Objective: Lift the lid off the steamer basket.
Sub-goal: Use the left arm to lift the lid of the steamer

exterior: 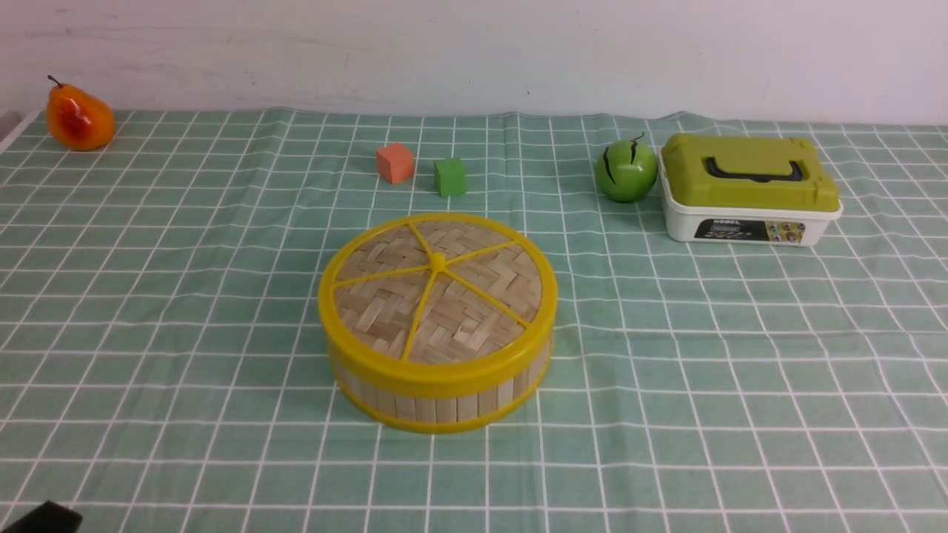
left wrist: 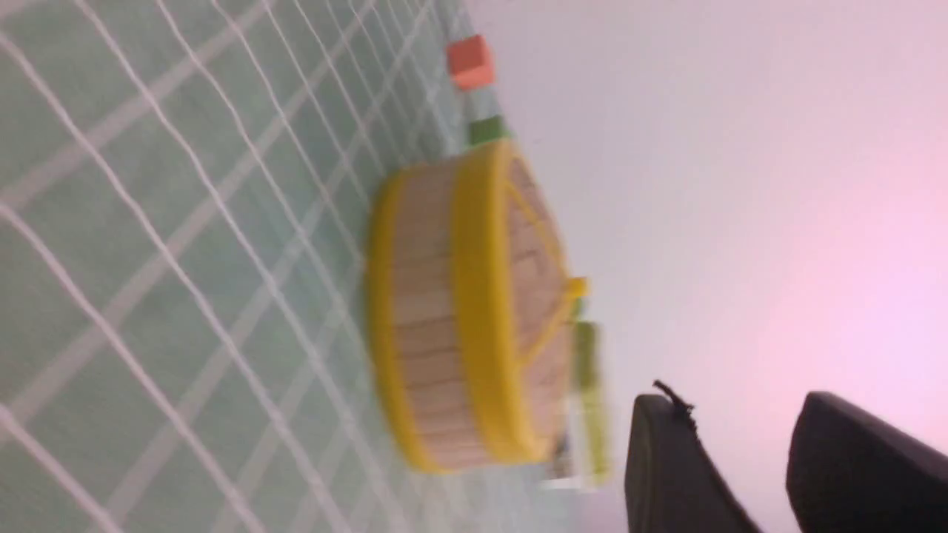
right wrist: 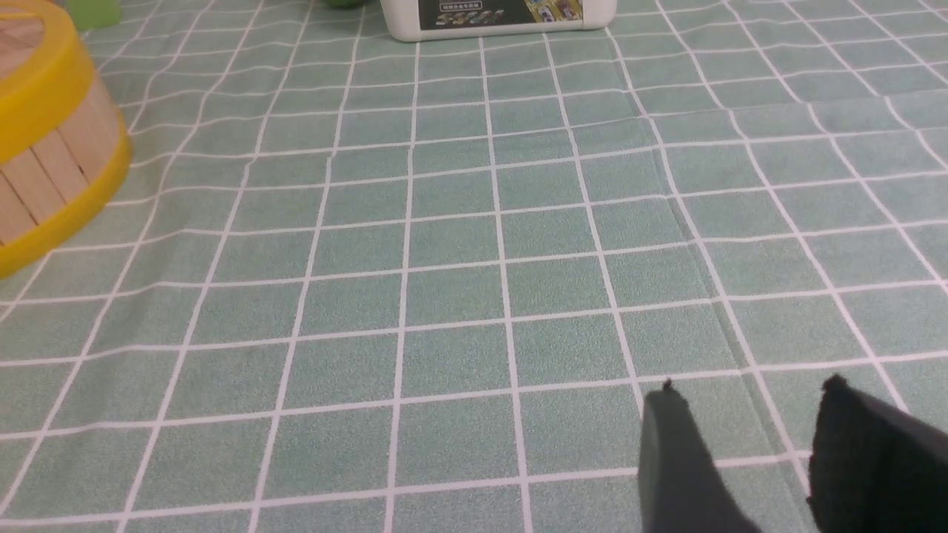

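The lid (exterior: 437, 289), a woven bamboo disc with a yellow rim and yellow spokes, sits closed on the steamer basket (exterior: 444, 403) at the middle of the table. The blurred left wrist view shows the lid (left wrist: 518, 244) and the basket wall (left wrist: 426, 311) from the side. The basket's edge also shows in the right wrist view (right wrist: 44, 170). My left gripper (left wrist: 740, 407) is open and empty, well short of the basket. My right gripper (right wrist: 748, 392) is open and empty over bare cloth, apart from the basket. Only a dark corner of the left arm (exterior: 44, 518) shows in the front view.
A white box with an olive-green lid (exterior: 748, 189) stands at the back right beside a green round fruit (exterior: 626, 172). An orange cube (exterior: 395, 163) and a green cube (exterior: 450, 177) lie behind the basket. A pear (exterior: 78, 117) sits at the far left.
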`<action>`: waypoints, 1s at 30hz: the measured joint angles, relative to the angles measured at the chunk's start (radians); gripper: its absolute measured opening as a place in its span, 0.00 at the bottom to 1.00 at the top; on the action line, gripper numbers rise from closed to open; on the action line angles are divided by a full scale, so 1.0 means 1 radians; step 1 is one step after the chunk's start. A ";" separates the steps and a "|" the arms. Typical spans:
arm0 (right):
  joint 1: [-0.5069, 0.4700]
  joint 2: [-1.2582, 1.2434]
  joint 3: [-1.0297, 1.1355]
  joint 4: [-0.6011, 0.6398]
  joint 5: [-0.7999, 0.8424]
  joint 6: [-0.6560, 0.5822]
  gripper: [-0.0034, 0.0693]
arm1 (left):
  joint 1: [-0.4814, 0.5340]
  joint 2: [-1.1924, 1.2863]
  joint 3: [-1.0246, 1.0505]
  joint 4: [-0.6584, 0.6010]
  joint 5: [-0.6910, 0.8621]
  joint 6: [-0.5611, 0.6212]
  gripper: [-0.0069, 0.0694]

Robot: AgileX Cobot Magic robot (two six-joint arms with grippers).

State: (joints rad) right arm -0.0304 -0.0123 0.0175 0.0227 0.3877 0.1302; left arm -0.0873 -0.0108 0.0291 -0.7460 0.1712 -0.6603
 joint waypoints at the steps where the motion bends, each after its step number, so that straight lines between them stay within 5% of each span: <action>1: 0.000 0.000 0.000 0.000 0.000 0.000 0.38 | 0.000 0.000 0.000 -0.105 -0.017 -0.047 0.40; 5: 0.000 0.000 0.000 0.000 0.000 0.000 0.38 | 0.000 0.000 0.000 -0.264 -0.047 -0.081 0.40; 23: 0.000 0.000 0.000 0.000 0.000 0.000 0.38 | 0.000 0.000 0.000 -0.308 -0.055 -0.087 0.40; 28: 0.000 0.000 0.000 0.000 0.000 0.000 0.38 | 0.000 0.000 -0.101 -0.294 -0.098 0.055 0.30; 30: 0.000 0.000 0.000 0.000 0.000 0.000 0.38 | 0.000 0.031 -0.218 -0.278 -0.103 0.202 0.20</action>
State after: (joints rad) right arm -0.0304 -0.0123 0.0175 0.0227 0.3877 0.1302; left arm -0.0873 0.0202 -0.1889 -1.0244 0.0683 -0.4583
